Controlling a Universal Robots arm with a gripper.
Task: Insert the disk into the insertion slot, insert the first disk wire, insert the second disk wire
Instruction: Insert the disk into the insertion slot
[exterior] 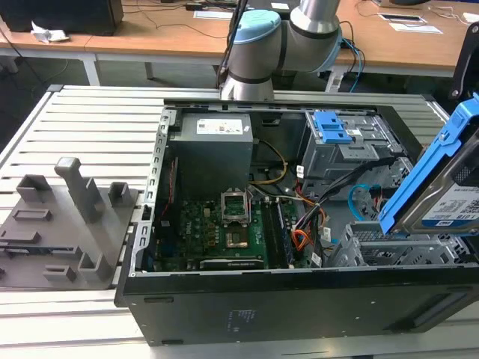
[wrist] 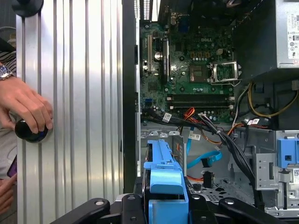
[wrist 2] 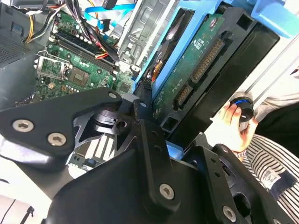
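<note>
The disk (exterior: 449,196), silver-grey with a white-and-blue label in a bright blue carrier, hangs tilted over the open case at the exterior view's right. My gripper (wrist: 164,205) is shut on it, black fingers (wrist 2: 140,116) clamping the carrier's edge. The disk's green circuit-board underside (wrist 2: 196,60) faces the second wrist camera. Just below the disk lies the insertion slot (exterior: 389,245), a grey perforated cage (wrist: 211,189). The light blue cable (exterior: 359,191) loops beside that cage and appears in both wrist views (wrist: 205,158) (wrist 2: 117,7). Thin orange-red strands (wrist: 188,113) lie among the black wires.
Inside the case are the motherboard (exterior: 217,232), the power supply (exterior: 213,142) and a taller grey cage with blue latches (exterior: 337,142). A grey fixture (exterior: 60,217) sits on the slatted table at the exterior view's left. A person's hand (wrist: 25,105) rests on a black knob beside the case.
</note>
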